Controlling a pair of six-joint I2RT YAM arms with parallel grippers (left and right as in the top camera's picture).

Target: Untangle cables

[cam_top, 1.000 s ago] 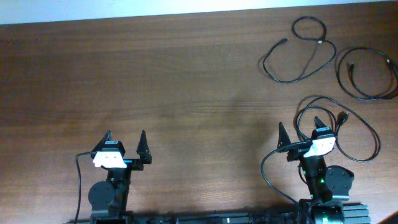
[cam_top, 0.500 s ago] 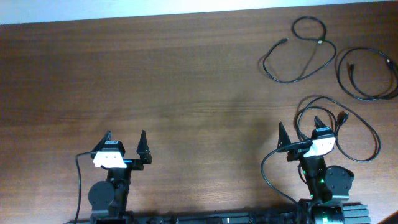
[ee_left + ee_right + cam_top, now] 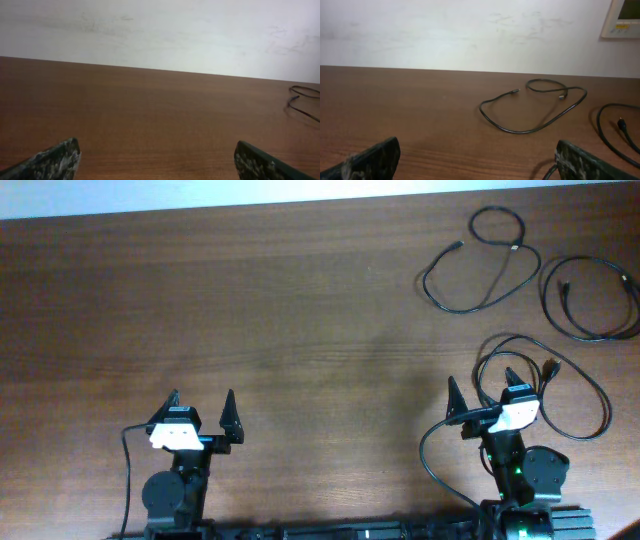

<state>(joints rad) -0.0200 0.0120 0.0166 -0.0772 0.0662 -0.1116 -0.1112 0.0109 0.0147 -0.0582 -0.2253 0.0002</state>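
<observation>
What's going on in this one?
Nothing is being handled right now. Both arms sit at the near edge of the table, and the left gripper and right gripper have their jaws open and empty. The three cables lie at the far right as separate loose loops, not knotted: one toward the back, a second to its right, and a third next to the right gripper.
</observation>
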